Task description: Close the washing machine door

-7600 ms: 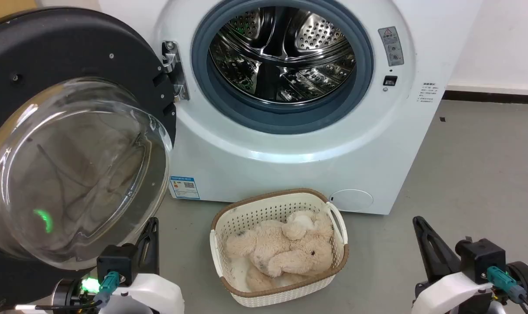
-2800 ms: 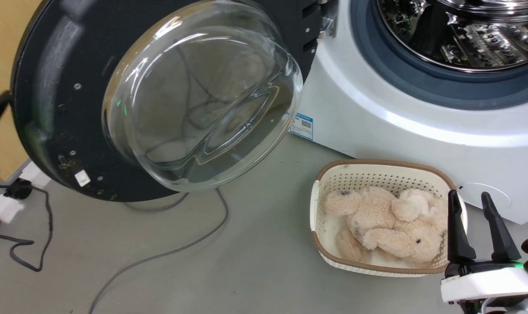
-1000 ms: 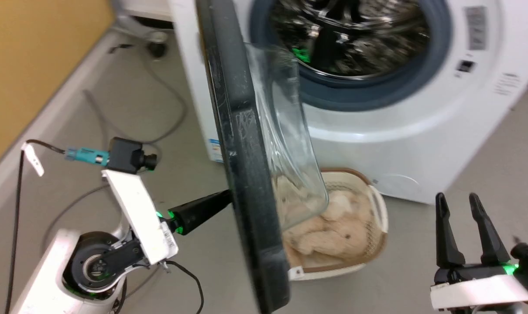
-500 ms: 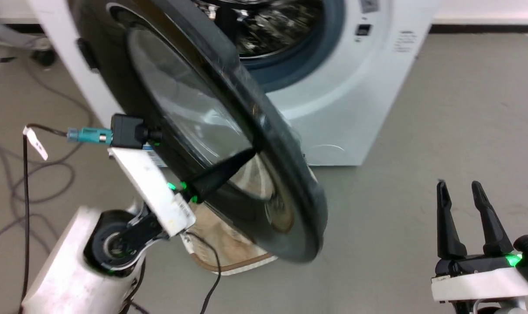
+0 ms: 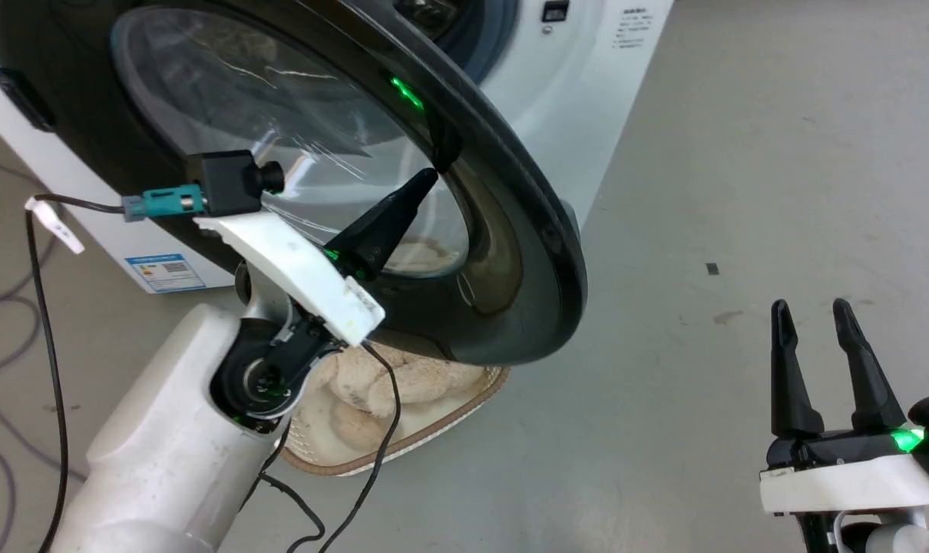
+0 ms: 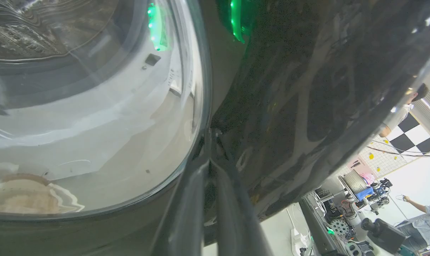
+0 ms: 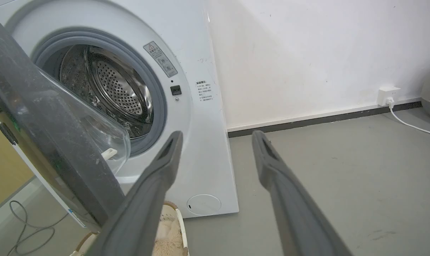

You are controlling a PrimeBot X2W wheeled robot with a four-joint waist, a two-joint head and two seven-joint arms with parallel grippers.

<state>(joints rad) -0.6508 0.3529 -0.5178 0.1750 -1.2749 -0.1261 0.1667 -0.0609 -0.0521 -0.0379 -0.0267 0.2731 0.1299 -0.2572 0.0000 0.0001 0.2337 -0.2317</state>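
L gripper (image 5: 428,178): jaws narrow, tips together on outer face of washing machine door (image 5: 510,253). Door part-shut, angled across washing machine (image 5: 587,92) front, gap at latch side. R gripper (image 5: 811,316): jaws apart, above floor (image 5: 725,192).

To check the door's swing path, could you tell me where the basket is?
In the head view, the basket sits on the floor, low and left of centre, below the half-shut washing machine door.
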